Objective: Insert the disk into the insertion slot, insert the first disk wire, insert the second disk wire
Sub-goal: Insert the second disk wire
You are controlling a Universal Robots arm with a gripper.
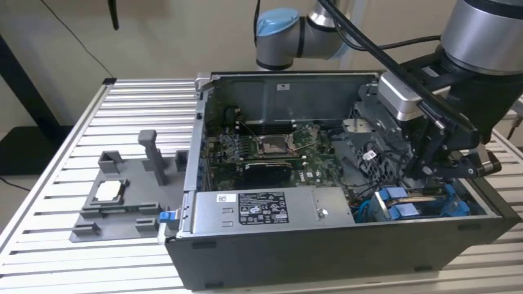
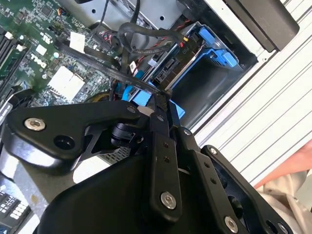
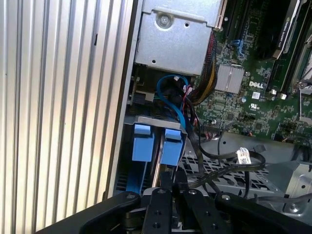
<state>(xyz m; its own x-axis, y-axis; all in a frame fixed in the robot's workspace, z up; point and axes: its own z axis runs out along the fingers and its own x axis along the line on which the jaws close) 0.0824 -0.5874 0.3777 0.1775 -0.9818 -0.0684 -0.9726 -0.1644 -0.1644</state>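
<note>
While the jaws are pressed together around a thin black wire, the gripper is held just above the slot. The disk is seated inside the slot, at the computer case's front corner.

1. PC case lies open on slatted table, toward exterior view's right
2. Fixture tray on table, just beside case at exterior view's left
3. Inside case: motherboard at back-centre; power-supply box along near wall, in front of board
4. Insertion slot in near corner at exterior view's right, beside the box
5. Disk sits in the slot, cables running between it and the board
6. Gripper hangs directly above slot, inside case; arm rises behind
</note>
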